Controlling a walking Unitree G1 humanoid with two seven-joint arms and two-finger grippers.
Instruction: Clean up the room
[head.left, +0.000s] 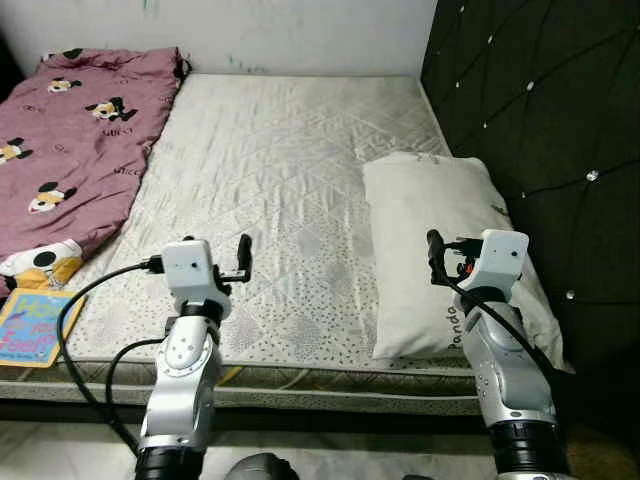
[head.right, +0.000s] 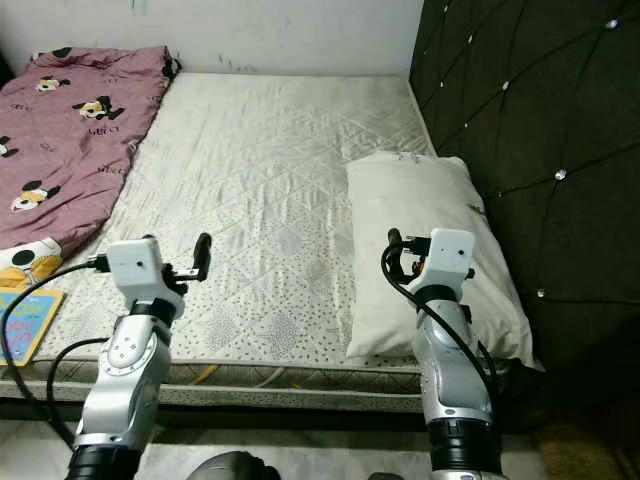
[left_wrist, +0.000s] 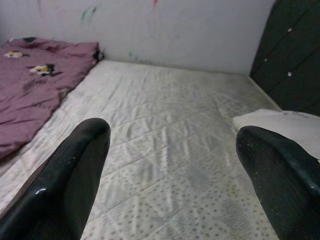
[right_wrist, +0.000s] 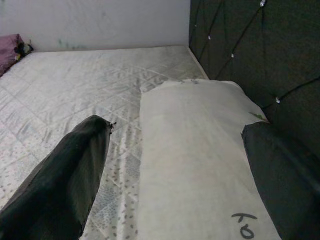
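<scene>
With both sets of jaws spread wide and empty, the pillow (head.left: 445, 250) is best gripped squarely by the right gripper (right_wrist: 175, 165) at its near edge.

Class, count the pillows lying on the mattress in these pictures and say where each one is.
1. The white pillow lies on the mattress on the robot's right, alongside the dark padded headboard. The purple blanket at the left could hide another.
</scene>
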